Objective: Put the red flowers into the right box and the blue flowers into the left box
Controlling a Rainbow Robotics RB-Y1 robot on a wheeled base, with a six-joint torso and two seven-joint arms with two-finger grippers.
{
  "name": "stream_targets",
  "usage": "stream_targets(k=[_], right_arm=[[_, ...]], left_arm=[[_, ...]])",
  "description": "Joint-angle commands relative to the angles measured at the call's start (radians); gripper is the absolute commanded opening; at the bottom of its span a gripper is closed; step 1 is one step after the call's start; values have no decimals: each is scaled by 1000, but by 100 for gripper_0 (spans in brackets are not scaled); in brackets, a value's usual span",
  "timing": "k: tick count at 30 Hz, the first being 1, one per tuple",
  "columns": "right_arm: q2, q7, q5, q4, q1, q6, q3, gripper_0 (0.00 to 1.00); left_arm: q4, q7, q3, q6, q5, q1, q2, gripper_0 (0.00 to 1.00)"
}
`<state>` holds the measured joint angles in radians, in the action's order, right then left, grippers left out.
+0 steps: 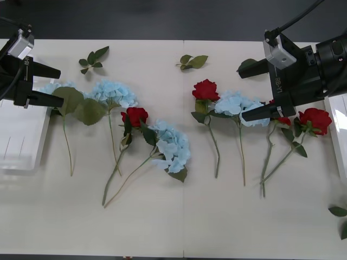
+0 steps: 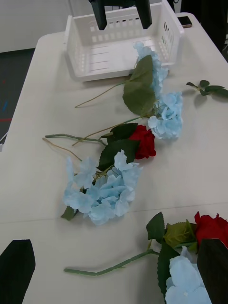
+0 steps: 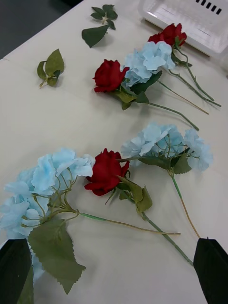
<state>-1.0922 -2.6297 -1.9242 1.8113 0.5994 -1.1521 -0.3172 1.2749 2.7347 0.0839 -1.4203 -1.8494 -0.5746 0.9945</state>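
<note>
Beside the left box, our left pincer is hovering wide open and holding nothing, high above the nearest blue hydrangea. Our right pincer is also hanging fully open and empty, over the hydrangea lying well away from that box, between two red roses. Every flower is still lying on the desk; the left box is sitting empty, and the right box is showing just its rim at the far side. We are judging this as the approach before a first pick: each pincer is needing to descend and close on a thin stem.
</note>
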Motion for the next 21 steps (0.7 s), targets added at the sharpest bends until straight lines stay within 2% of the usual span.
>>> stream_targets(k=[1, 6, 10, 18, 21], right_arm=[[35, -9, 10, -17, -46, 0, -40, 100], [21, 8, -1, -21, -44, 18, -69, 100], [-8, 109, 1, -21, -20, -12, -69, 100], [-41, 629, 67, -72, 68, -238, -69, 100], [-54, 896, 108, -99, 88, -334, -69, 100]], left_arm=[[26, -29, -4, -5, 7, -16, 23, 100], [21, -29, -6, -5, 47, -4, 26, 100], [21, -29, -6, -3, 75, 21, 32, 100], [23, -29, -6, 18, 150, 78, 50, 100], [23, -29, -6, 18, 199, 91, 50, 100]])
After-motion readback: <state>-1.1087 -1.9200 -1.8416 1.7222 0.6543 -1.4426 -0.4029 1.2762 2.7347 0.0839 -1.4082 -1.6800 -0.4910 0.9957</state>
